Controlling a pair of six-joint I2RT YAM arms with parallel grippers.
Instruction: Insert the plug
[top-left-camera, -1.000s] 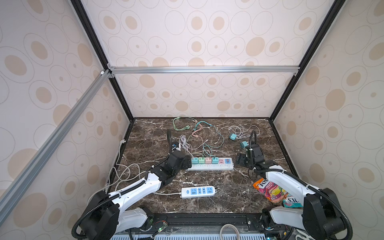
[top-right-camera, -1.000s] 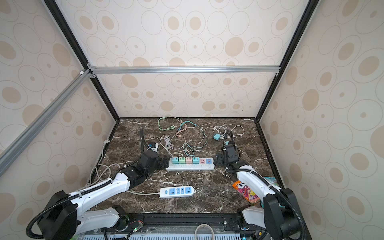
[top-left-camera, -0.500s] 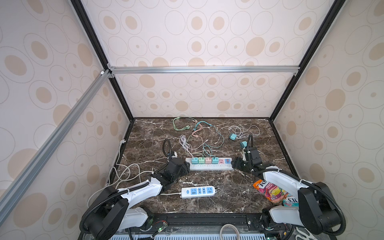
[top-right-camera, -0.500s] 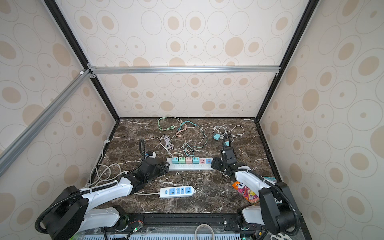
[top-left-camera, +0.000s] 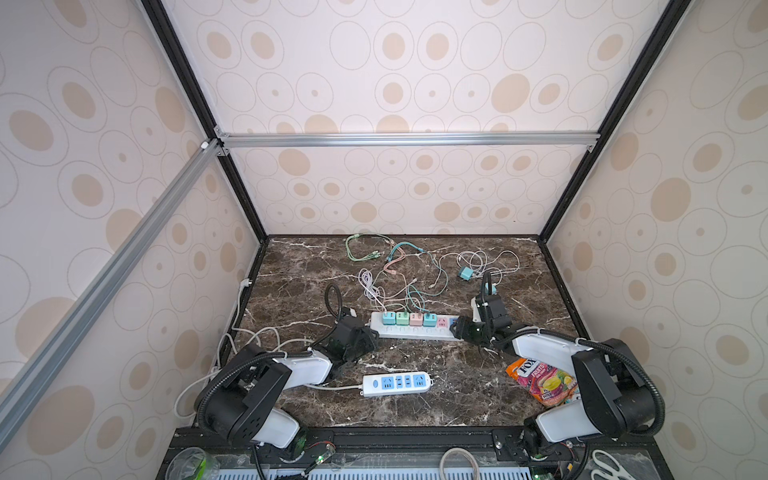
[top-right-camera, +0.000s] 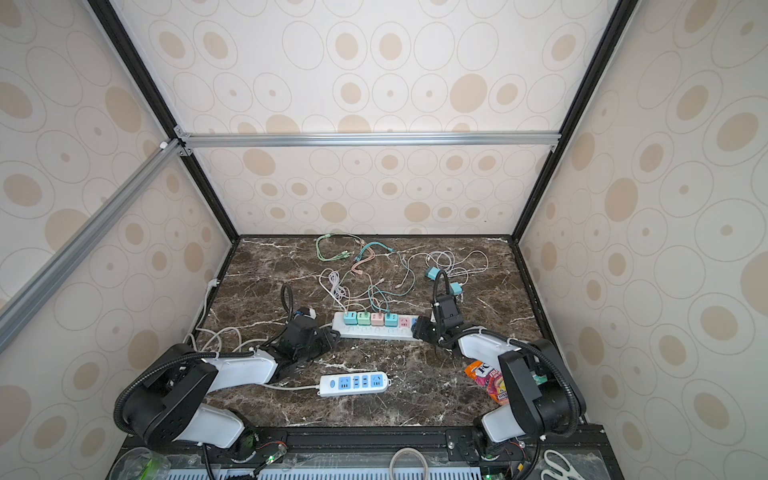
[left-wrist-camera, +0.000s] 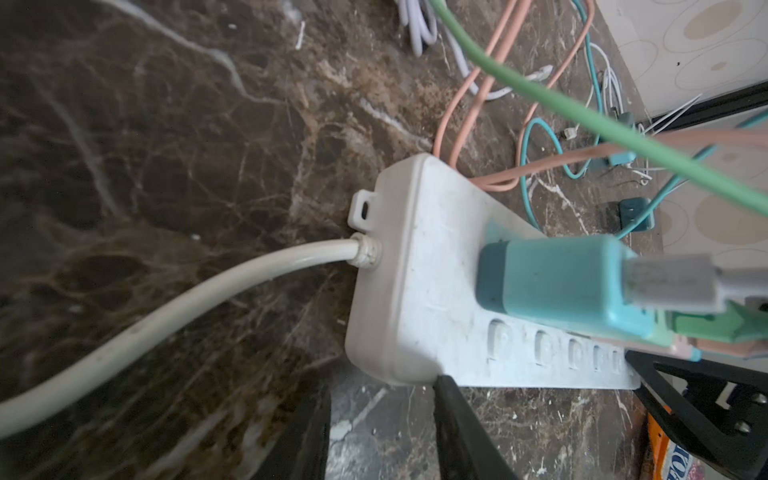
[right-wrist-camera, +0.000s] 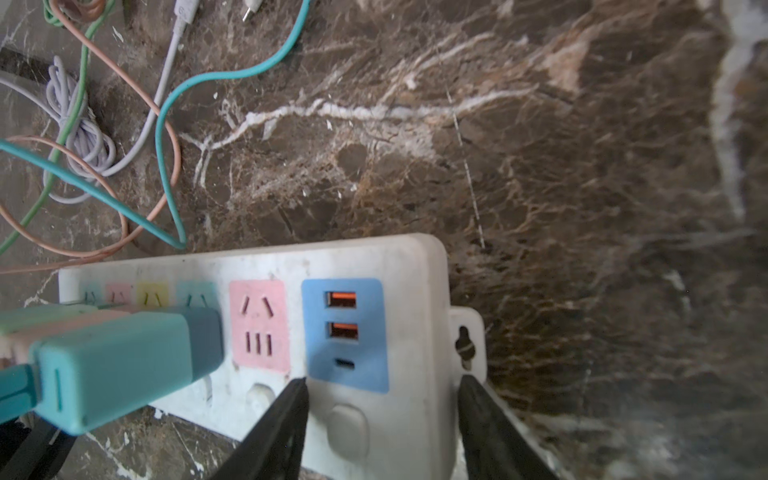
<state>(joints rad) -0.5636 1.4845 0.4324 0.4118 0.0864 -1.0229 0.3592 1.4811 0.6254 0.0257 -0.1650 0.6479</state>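
The plug (top-left-camera: 466, 273), a loose teal adapter, is seen lying on the marble table (top-left-camera: 299, 282) toward the back right, among white cables and apart from both grippers. A second teal adapter (top-right-camera: 456, 287) is seen near it. Neither is held. The one free socket (right-wrist-camera: 259, 326), pink, is found on the power strip (top-left-camera: 415, 331), between the last plugged adapter (right-wrist-camera: 124, 365) and the blue USB panel (right-wrist-camera: 345, 332).

The right gripper (right-wrist-camera: 384, 378) is set astride the strip's end away from its cord. Its fingers are apart, one over the strip's face and one beyond the end by the mounting tab. The left gripper (left-wrist-camera: 382, 382) is placed at the cord end, with its fingers narrowly apart and only bare marble between them.

If the right fingers are closed as they stand, the strip could be skewed or tipped, since one finger bears on its face and not on a side. When the plug is fetched, the tangled cables (top-left-camera: 399, 286) may be snagged and the seated adapters dragged. The last plugged adapter stands just beside the free socket, so an incoming plug could be jammed against it.

As for holders, four of the strip's sockets are filled and its USB ports are empty. What the snack pouch (top-left-camera: 540, 380) contains cannot be told.
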